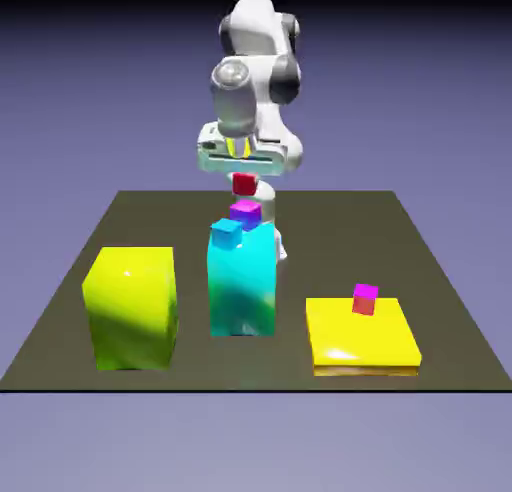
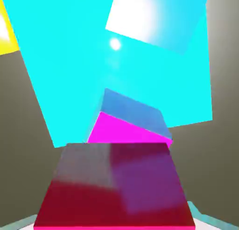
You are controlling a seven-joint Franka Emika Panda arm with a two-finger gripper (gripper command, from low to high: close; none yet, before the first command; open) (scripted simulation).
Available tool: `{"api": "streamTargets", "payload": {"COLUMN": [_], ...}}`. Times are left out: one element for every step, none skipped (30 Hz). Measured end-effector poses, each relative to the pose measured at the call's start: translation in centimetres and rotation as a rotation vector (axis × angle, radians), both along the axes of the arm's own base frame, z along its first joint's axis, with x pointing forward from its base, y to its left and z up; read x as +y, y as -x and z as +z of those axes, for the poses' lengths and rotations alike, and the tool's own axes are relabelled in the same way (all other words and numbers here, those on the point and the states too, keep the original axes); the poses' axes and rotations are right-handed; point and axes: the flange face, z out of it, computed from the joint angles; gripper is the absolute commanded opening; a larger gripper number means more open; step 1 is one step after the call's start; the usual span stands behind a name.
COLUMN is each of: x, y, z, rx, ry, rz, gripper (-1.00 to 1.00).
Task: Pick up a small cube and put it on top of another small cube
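one claw, closed on one dark red cube; the cube is clear of the desk, in the air over the teal block side of the scene. in the hand view the red cube is large at the bottom middle, between the finger tips, and mostly hides them; two faint tints, one greyish and one purple, show on its face. small cubes counted: four. these are the red one in the claw, one purple cube, one blue cube and one pinkish-red cube with a magenta top. big blocks counted: three. these are one yellow-green block at the exterior view's left, one teal block near the middle, and one flat yellow block at the exterior view's right. two small cubes, blue and purple, are at the teal block's top; the red cube is above the purple one in the exterior view, with a gap between them. one small cube, the pinkish-red, is on the flat yellow block, near its far edge. arms: one, white, reaching from the desk's far side. in the hand view, one yellow patch shows at the top left corner; which block it belongs to, cannot tell.
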Motion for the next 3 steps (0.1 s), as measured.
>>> {"api": "streamTargets", "payload": {"x": [0.02, 0.00, 0.00], "y": [0.13, 0.13, 0.13], "z": [-0.35, -0.36, -0.36], "rx": [0.000, 0.000, 0.000], "ry": [0.000, 0.002, 0.002], "rz": [0.000, 0.001, 0.001], "gripper": [1.00, 1.00, 1.00]}}
